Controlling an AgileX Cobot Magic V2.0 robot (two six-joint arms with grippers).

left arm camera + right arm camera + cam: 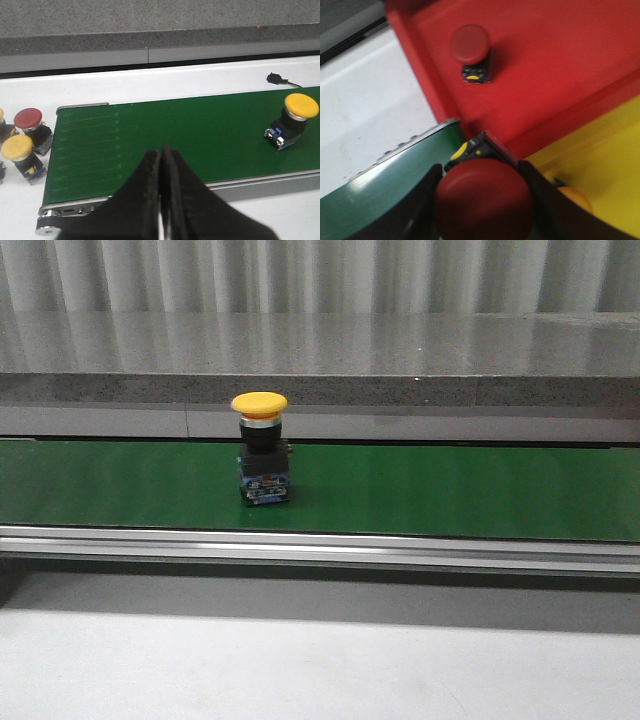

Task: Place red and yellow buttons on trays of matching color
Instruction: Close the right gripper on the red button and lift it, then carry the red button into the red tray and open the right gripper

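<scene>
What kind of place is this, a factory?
Probably a factory-style sorting bench, maybe a test setup. A green conveyor belt carries a yellow push button, and a red tray and yellow tray wait at its end.

This looks like an industrial or factory-automation test bench rather than a home. A green conveyor belt (450,490) runs in an aluminium frame (320,548) across a white table (300,660), with a grey speckled stone ledge (320,355) and corrugated metal wall (320,275) behind. Mushroom-head industrial push buttons (25,140) wait off the belt's end, beside the left arm's tool, and moulded red (560,55) and yellow (610,160) sorting trays lie just under the right arm's tool.
</scene>
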